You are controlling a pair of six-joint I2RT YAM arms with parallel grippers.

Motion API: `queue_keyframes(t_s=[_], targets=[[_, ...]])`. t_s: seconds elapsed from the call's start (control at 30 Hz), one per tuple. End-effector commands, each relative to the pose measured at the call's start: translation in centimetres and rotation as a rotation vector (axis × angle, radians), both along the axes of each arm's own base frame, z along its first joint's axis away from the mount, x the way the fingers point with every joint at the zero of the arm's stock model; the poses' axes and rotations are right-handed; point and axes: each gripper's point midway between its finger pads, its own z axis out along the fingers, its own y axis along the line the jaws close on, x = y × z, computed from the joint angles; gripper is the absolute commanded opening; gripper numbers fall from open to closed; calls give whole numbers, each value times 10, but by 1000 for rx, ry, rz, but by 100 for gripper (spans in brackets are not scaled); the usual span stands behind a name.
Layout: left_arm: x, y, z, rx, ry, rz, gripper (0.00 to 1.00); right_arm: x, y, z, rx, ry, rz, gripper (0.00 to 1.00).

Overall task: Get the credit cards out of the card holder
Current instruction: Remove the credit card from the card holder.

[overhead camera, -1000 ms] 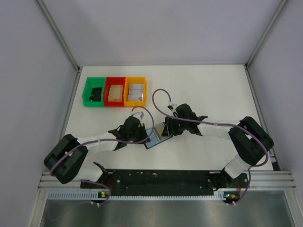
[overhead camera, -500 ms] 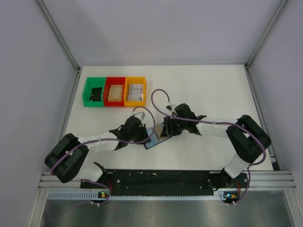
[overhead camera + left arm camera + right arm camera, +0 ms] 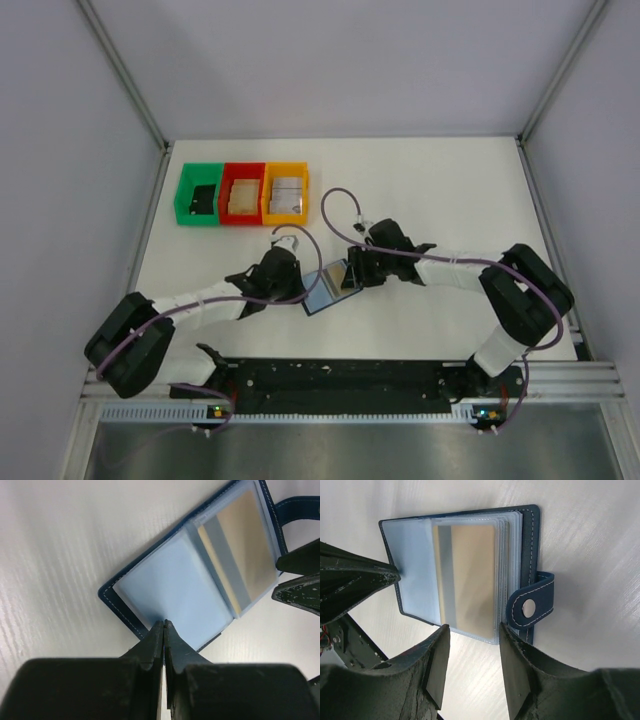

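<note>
- The holder (image 3: pixel 328 285) lies open and flat on the tabletop (image 3: pixel 450 190), between the two arms and just ahead of both wrists.
- Left arm (image 3: pixel 200 297): I read its jaws as closed, tip to tip, with no gap showing. The tips meet the near edge of the bare pale-blue panel. I cannot tell whether they pinch a leaf or only press down on it.
- Right arm (image 3: pixel 455 270): its jaws stand open and hold nothing. The two fingers (image 3: pixel 437 665) sit one on each side of the near end of the panel that bears the tab (image 3: pixel 532 605).
- One card (image 3: pixel 470 575) shows, gold-faced with a grey stripe, inside the clear top sleeve of that tab-side panel. More sleeves are stacked under it, and I cannot see what they hold.
- Governing relation: in the right wrist view the card's long axis runs straight away from the right jaws, and its near short edge lies in the gap between the fingers. The card is centred on the opening, so I judge that no sideways correction is needed.
- The right arm is the nearer one to the card. The left arm is on the far, empty panel and is placed to steady the holder.
- I judge that the next move is a short advance and a close on the near short edge, then a pull back along the long axis.
- I cannot tell which end of the sleeve is open.
</note>
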Motion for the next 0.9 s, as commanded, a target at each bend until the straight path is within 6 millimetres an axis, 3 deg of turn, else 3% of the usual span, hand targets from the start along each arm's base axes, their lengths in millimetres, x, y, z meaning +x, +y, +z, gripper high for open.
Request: queue_keyframes(t_s=[0.0,0.4,0.87], targets=[[16,10,12,65,-61,40,4,3,1,13,-23,-41,-8,45],[3,4,-11,89,40,-16,4,-3,11,21,28,-20,43,44],[0,-1,-8,70,37,-39,4,0,14,37,59,-55,46,33]])
